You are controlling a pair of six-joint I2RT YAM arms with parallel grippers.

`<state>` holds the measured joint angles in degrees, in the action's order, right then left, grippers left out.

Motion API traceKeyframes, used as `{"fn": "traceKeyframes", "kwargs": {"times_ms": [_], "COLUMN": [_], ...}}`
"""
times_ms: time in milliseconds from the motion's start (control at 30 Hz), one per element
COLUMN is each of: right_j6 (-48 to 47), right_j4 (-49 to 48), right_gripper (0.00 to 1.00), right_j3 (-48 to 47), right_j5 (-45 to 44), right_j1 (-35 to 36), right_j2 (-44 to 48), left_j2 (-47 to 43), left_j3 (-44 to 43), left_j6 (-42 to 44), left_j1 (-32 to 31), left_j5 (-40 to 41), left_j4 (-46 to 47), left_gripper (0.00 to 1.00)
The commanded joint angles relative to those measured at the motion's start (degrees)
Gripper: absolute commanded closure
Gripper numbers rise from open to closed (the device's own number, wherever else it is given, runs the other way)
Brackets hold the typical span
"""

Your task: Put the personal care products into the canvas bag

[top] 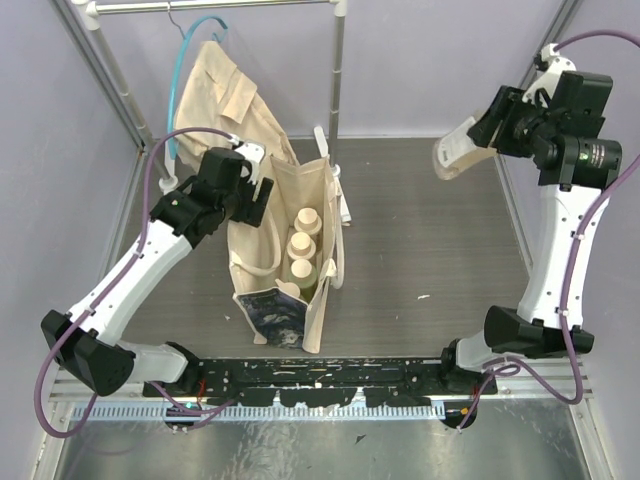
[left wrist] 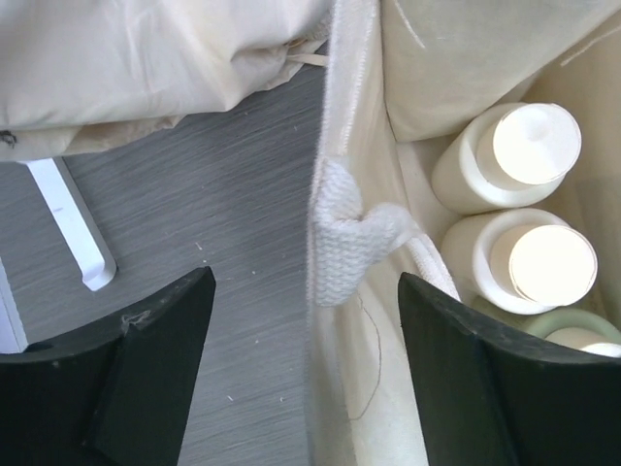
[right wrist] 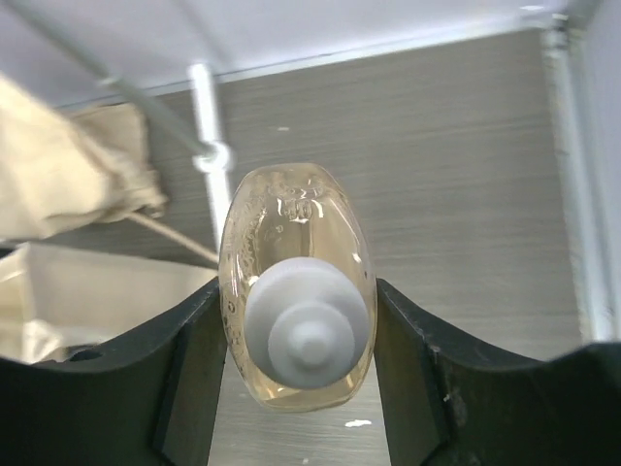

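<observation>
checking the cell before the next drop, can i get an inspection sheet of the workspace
surface: grey wood-grain table, one small white fleck
job's things: canvas bag upright, capped bottles standing inside; amber bottle outside it, in the air
clutter: tan shirt on a teal hanger behind the bag
end effectors: left end effector open, astride the bag's wall; right end effector shut on the amber bottle
cables: purple cables loop along both arms
surroundings: metal rack, lilac walls

Bright even light, faint shadows; caps [left wrist: 536, 144] overexposed, foreground possibly soft.
</observation>
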<state>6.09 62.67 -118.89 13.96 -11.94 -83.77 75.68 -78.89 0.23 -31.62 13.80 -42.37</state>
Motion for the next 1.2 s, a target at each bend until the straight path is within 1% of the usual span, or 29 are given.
{"fn": "traceKeyframes", "kwargs": {"times_ms": [0,33,67,133,333,400,467,533,567,667,800,967,1067,1100,1133,1167], "right_j6": [5.0,6.5,7.6,9.0,10.6,10.7,11.3,11.9,12.1,11.8,10.6,8.8,8.7,8.7,8.7,8.8], "right_j4": [-6.4,-7.7,-9.1,-11.2,-15.0,-15.6,-17.0,-18.7,-19.4,-20.1,-20.3,-20.0,-20.9,-21.3,-21.6,-22.0], "right_gripper": [0.99,0.99,0.99,0.99,0.99,0.99,0.99,0.99,0.99,0.99,0.99,0.99,0.99,0.99,0.99,0.99], "right_j3": [-8.7,-9.3,-9.6,-10.4,-13.6,-15.6,-16.6,-16.3,-16.3,-15.3,-13.8,-13.2,-12.9,-12.8,-12.5,-12.2], "right_j5": [15.9,17.5,18.5,19.6,19.7,19.5,19.7,20.0,19.9,19.3,17.7,14.8,14.3,14.2,14.0,13.9], "right_j1": [5.1,6.8,8.7,12.8,26.9,30.2,33.0,35.6,36.8,40.2,44.1,47.7,49.2,49.7,50.2,50.7], "right_j2": [-1.4,-1.6,-1.6,-2.1,-5.5,-7.0,-8.2,-9.5,-10.2,-11.9,-14.4,-18.0,-19.8,-20.4,-20.9,-21.4], "left_j2": [-0.7,-1.0,-1.3,-2.1,-2.5,-2.5,-4.3,-4.7,-4.8,-5.0,-5.5,-7.1,-8.3,-8.7,-9.1,-9.5], "left_j3": [-2.2,-2.3,-2.4,-2.4,-1.4,-0.9,-0.1,0.6,1.0,1.9,3.3,6.0,6.6,6.7,6.8,6.8], "left_j6": [-0.3,-0.5,-0.8,-1.7,-4.1,-4.5,-4.6,-4.7,-4.8,-5.6,-6.3,-7.1,-7.1,-7.0,-6.9,-6.8], "left_j1": [0.9,1.2,1.6,2.7,4.8,4.8,4.8,4.9,4.8,4.9,4.9,4.9,4.9,4.9,4.9,4.9], "left_j5": [2.8,3.0,2.8,1.9,-1.8,-2.9,-3.9,-5.4,-6.3,-8.0,-9.2,-8.8,-7.3,-6.6,-5.9,-5.5], "left_j4": [0.8,0.7,0.6,0.4,-0.1,-0.3,-0.3,0.0,0.1,0.2,-0.2,0.1,-0.6,-1.0,-1.4,-1.8], "left_gripper": [0.09,0.03,0.01,0.02,0.02,0.02,0.01,0.08,0.13,0.34,0.56,0.75,0.89,0.96,0.99,1.0]}}
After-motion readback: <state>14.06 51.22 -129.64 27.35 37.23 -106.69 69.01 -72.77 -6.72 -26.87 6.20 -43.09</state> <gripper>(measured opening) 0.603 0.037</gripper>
